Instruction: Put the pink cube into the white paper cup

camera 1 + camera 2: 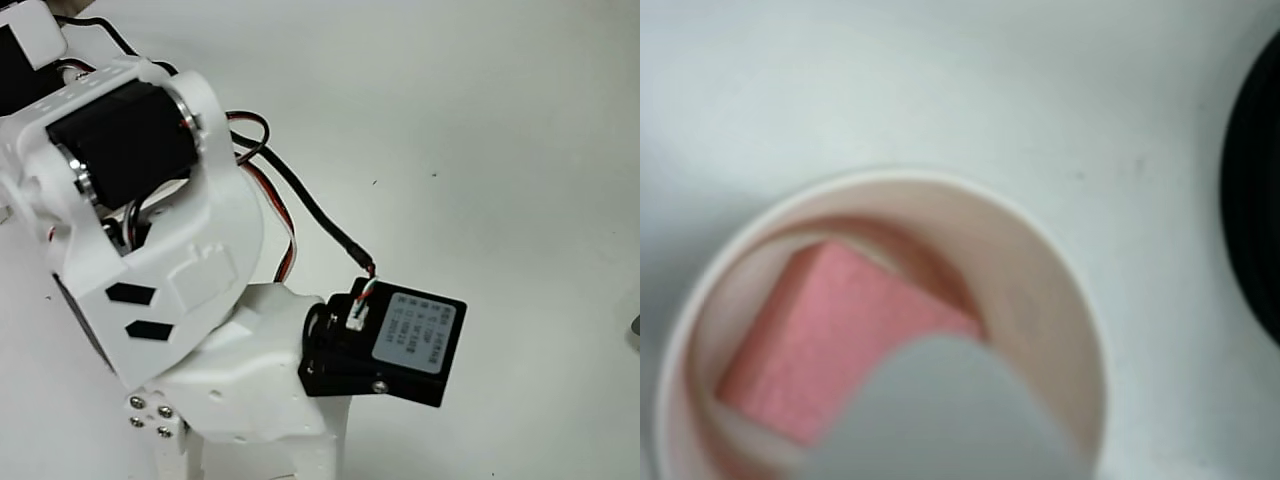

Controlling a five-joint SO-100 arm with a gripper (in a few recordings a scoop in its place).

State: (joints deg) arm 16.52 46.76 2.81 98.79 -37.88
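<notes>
In the wrist view the pink cube [830, 340] lies tilted at the bottom of the white paper cup [1040, 245], with nothing gripping it. I look straight down into the cup. One pale, blurred finger [950, 415] of my gripper hangs over the cup's near rim and hides the cube's lower right corner. No second finger rests against it. In the overhead view my white arm [150, 250] and its black servo box [385, 340] cover the cup and the cube.
A white tabletop [480, 130] surrounds the arm. A black rounded object [1258, 190] sits at the right edge of the wrist view, apart from the cup. Black and red cables [300, 205] loop beside the arm.
</notes>
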